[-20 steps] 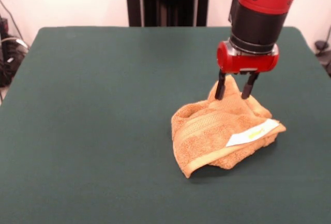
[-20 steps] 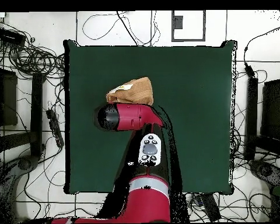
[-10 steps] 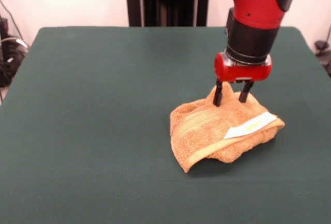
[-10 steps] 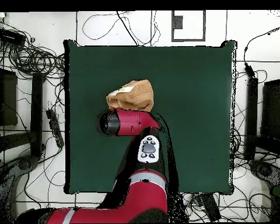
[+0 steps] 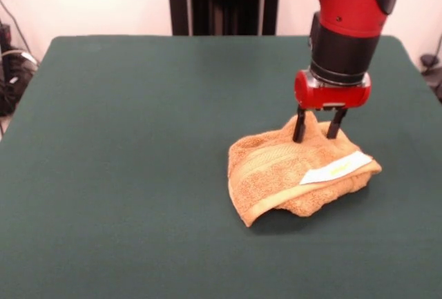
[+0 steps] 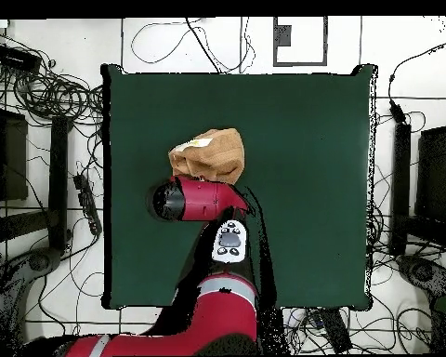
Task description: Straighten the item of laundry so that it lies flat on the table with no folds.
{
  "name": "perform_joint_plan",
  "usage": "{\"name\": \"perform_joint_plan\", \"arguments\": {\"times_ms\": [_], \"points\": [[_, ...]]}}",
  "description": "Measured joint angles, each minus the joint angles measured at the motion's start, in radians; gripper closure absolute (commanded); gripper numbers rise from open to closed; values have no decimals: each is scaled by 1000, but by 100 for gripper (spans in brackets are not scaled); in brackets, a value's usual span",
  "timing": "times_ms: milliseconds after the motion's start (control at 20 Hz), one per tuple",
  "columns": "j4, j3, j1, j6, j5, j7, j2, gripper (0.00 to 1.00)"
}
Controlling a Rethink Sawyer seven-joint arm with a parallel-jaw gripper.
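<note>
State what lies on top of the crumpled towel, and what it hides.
On the towel lies its white label, near one edge. The hand straddles a raised fold at the towel's far side, fingers apart. The towel's own folds hide its lower layers and the table beneath it.

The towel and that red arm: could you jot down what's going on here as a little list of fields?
Towel: orange-tan towel, crumpled in a folded heap, not flat
Label: white label with yellow print, lying on top of the heap
Place: on the dark green table, right of centre in the front view
Gripper: gripper at the heap's far edge, fingers apart, a raised tuft of towel between them
Arm: red arm reaching over the table
Task state: towel not yet straightened
</note>
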Motion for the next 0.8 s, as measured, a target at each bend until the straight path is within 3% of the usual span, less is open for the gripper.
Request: {"name": "perform_joint_plan", "arguments": {"times_ms": [150,200,800], "points": [[1,-8,14,-4,9,0,1,0],[1,-12,18,-5,11,0,1,100],[5,-68,74,-15,43,0,2,100]]}}
